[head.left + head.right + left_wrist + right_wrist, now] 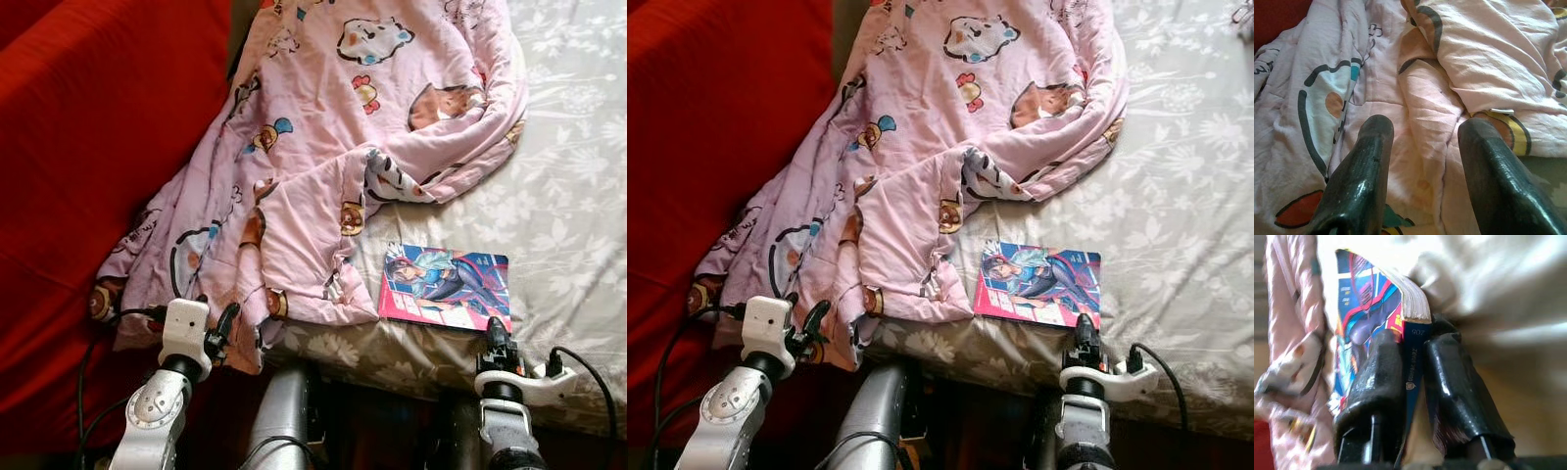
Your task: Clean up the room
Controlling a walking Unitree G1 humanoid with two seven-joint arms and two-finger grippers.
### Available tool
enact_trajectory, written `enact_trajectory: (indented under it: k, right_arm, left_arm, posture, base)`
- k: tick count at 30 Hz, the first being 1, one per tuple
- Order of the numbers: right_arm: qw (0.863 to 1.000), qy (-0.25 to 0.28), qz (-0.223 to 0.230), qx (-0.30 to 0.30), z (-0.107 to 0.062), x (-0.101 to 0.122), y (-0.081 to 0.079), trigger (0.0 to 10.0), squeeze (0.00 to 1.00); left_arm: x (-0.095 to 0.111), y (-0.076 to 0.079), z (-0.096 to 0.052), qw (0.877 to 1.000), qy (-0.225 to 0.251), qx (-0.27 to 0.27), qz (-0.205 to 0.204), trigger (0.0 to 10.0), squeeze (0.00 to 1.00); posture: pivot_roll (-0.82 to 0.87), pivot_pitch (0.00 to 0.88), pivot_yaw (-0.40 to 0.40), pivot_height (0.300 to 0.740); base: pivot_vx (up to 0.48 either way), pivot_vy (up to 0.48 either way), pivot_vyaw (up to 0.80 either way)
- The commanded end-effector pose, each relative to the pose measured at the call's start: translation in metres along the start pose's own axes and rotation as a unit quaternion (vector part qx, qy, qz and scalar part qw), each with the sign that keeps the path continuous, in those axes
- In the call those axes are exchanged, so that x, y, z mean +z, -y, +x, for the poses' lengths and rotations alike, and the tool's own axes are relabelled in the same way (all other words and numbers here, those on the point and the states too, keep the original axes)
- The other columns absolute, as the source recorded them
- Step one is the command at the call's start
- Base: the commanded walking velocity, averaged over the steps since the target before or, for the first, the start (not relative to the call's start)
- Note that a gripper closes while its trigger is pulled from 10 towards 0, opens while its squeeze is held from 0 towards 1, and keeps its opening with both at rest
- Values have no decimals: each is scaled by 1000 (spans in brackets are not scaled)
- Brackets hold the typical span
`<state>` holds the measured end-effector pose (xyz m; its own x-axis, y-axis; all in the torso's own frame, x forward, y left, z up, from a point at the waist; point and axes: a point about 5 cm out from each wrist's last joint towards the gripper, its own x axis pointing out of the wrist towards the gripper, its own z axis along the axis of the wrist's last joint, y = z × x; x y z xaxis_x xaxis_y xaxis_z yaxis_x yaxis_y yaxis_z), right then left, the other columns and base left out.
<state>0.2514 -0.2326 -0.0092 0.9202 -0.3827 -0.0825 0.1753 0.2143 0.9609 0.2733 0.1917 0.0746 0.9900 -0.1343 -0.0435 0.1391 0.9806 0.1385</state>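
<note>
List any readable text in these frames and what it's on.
"205": on the spine of the comic book, as it reads in the right wrist view, where the right gripper is shut on it.
Small print lower on that spine: too blurred to read.
Cover lettering on the comic book, eye views: too small to read.
Pink blanket: cartoon prints, no legible words.

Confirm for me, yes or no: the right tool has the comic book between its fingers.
Yes: in the right wrist view the right tool has its two black fingers closed on either side of the comic book at its edge.
</note>
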Motion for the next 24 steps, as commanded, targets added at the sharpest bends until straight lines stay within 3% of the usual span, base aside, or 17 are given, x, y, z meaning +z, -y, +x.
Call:
enact_trajectory:
  k: [1, 3, 7, 12, 13, 15, 18, 19, 21, 24]
  right_arm:
    - [997, 38, -1, -60, -21, 11, 23, 0, 0]
    - [996, 48, -8, -69, -30, 12, 26, 0, 0]
    - [997, 47, -18, -56, -32, 12, 22, 0, 0]
    - [996, 38, -85, -10, -26, 13, -4, 0, 0]
    - [990, 29, -137, 28, -19, 11, -25, 0, 0]
    - [987, 28, -151, 39, -16, 11, -32, 0, 0]
    - [976, 11, -198, 88, -3, 9, -60, 118, 0]
    - [971, 6, -218, 99, 1, 9, -67, 10000, 0]
    - [942, 1, -309, 128, 16, 8, -93, 10000, 0]
    - [928, -4, -344, 139, 25, 8, -109, 10000, 0]
  left_arm:
    - [-12, -6, -7, 1000, -21, 17, -7, 10000, 0]
    - [-13, -5, -6, 1000, -20, 17, -9, 10000, 0]
    - [-14, -4, -4, 1000, -17, 21, -13, 10000, 0]
    - [-15, -2, 1, 999, -14, 26, -18, 10000, 0]
    - [-16, -2, 2, 999, -14, 34, -27, 10000, 0]
    - [-16, -2, 3, 999, -14, 36, -31, 10000, 0]
    - [-16, -4, 9, 998, -13, 48, -45, 10000, 0]
    - [-16, -5, 10, 997, -12, 52, -50, 10000, 0]
    - [-16, -5, 18, 995, -13, 65, -70, 10000, 0]
    - [-16, -4, 20, 995, -12, 69, -76, 10000, 0]
  posture:
    - [111, 233, 157, 622]
    - [105, 228, 152, 622]
    - [101, 221, 145, 622]
    - [91, 210, 133, 622]
    - [86, 208, 133, 622]
    - [79, 204, 129, 622]
    - [59, 190, 112, 622]
    - [59, 190, 112, 622]
    - [49, 175, 97, 622]
    - [34, 166, 84, 622]
  base:
    - [0, 0, 0]
    - [0, 0, 0]
    - [0, 0, 0]
    - [0, 0, 0]
    - [0, 0, 0]
    - [0, 0, 0]
    - [0, 0, 0]
    - [0, 0, 0]
    - [0, 0, 0]
    - [0, 0, 0]
